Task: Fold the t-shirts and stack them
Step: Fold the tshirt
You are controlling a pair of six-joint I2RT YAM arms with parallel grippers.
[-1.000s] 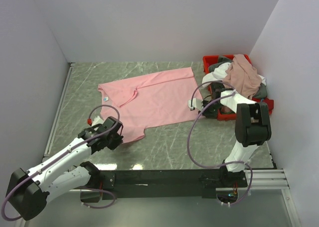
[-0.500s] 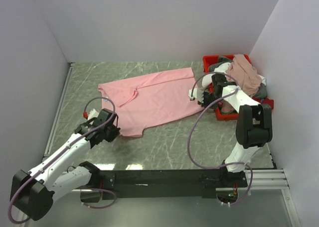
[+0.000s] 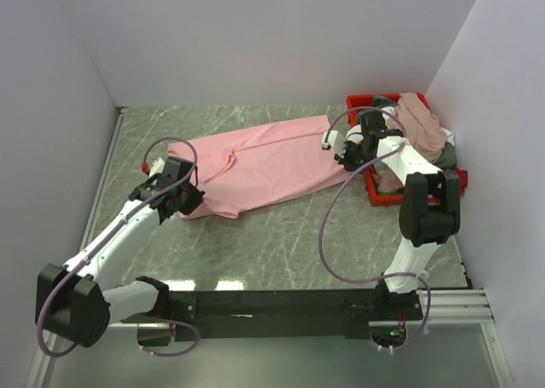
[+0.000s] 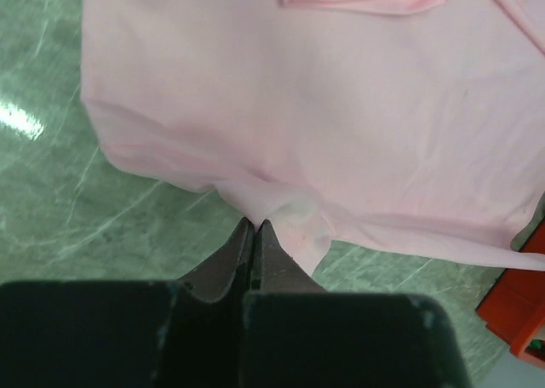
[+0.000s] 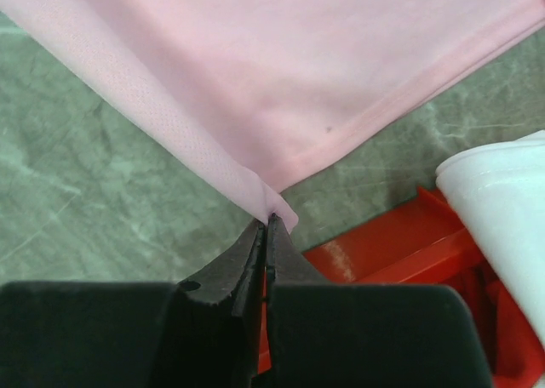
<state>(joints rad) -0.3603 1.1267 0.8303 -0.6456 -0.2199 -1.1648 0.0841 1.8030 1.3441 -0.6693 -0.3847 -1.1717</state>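
The light pink t-shirt (image 3: 264, 162) lies spread across the marble table, its near edge folded up. My left gripper (image 3: 189, 202) is shut on the shirt's near-left hem, seen pinched in the left wrist view (image 4: 255, 222). My right gripper (image 3: 341, 154) is shut on the shirt's right corner, seen pinched in the right wrist view (image 5: 268, 218). The dusty rose t-shirt (image 3: 417, 128) is heaped in the red bin (image 3: 379, 196) with white (image 3: 362, 131) and grey cloth (image 3: 447, 156).
The red plastic bin stands at the back right against the wall, right next to my right gripper; its rim shows in the right wrist view (image 5: 383, 252). White walls close in the left, back and right. The black arm rail runs along the near edge.
Both grippers have moved away from me with the pink shirt's near edge, folding it over toward the back. The shirt now looks narrower front to back.
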